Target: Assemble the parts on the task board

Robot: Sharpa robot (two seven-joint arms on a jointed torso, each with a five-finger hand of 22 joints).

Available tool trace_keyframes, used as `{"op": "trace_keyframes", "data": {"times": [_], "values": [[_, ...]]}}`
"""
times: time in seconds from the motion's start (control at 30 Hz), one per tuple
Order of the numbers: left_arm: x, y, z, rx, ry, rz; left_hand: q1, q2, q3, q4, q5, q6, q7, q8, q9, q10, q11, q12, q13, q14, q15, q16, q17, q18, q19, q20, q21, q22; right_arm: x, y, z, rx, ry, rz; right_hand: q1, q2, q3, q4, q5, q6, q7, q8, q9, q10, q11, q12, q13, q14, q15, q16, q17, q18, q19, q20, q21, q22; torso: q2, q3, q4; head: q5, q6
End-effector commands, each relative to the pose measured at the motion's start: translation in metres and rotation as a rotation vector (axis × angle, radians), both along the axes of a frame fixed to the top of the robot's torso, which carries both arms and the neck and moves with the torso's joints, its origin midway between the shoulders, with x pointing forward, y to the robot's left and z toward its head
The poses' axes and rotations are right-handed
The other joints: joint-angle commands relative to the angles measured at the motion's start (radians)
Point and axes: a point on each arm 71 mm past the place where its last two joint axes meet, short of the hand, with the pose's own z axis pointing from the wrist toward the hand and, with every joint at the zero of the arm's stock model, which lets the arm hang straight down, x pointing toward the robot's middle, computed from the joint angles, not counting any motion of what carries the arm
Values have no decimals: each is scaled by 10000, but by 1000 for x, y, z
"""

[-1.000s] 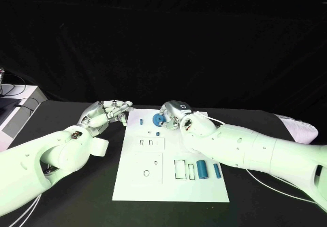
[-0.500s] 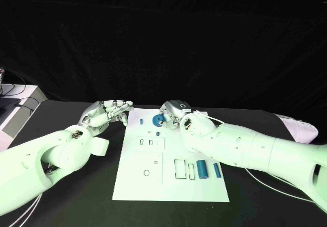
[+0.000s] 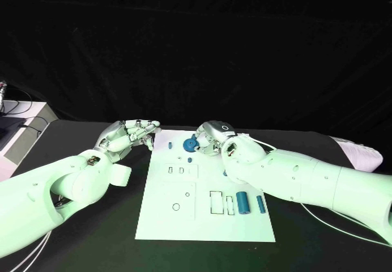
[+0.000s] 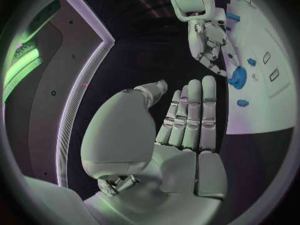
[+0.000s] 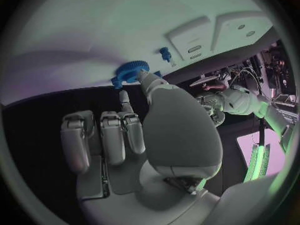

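Right hand (image 3: 211, 136) is letting go of a blue gear (image 3: 190, 144) on the board (image 3: 204, 226); left hand (image 3: 127, 136) fingers loosely spread, holding nothing.

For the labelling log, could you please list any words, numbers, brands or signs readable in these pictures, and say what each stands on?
None can be read.
White task board: only outlined slots and holes, no lettering.
Blue gear-shaped part at the right hand: no marking.
Two blue cylinder parts: plain.
Back of the right hand: a small ring mark, not a character.
Left hand: no label visible.
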Motion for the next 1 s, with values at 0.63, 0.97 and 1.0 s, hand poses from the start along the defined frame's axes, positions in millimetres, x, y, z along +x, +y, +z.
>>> {"op": "trace_keyframes", "data": {"times": [0.63, 0.97, 1.0], "values": [[-4, 3, -4, -83, -19, -279, -116, 105, 70, -65, -39, 96, 11, 12, 38, 122, -20, 3, 42, -396, 9, -313, -330, 70, -423, 27, -62, -50, -26, -114, 21, 3034, 839, 308, 531, 245, 455, -373, 511, 156, 2, -77, -4, 1028, 41, 7, 2612, 985, 44, 26, 2401, -69, 1048, 32, 53, 2629, -81, 127, -237, 65, 70], [-8, 2, -12, -129, 145, -467, -158, 109, 84, -75, -41, 165, -23, 42, 57, 409, -74, 76, 87, -396, -24, -422, -452, 75, -510, 15, -130, -106, -17, -186, 19, 2913, 1165, -103, 633, 101, 555, -531, 500, 200, 7, -88, -9, 971, 49, -49, 2556, 959, 46, 0, 2297, -69, 1048, 37, 53, 2629, -115, 272, -328, 14, 65], [-8, 2, -12, -132, 154, -474, -158, 109, 84, -75, -41, 165, -23, 42, 57, 409, -74, 76, 87, -396, -24, -422, -452, 75, -510, 15, -130, -106, -15, -190, 18, 2885, 1170, -165, 636, 80, 555, -543, 495, 199, 8, -92, -11, 974, 49, -46, 2559, 960, 46, 1, 2301, -69, 1048, 37, 53, 2629, -119, 277, -328, -8, 62]]}}
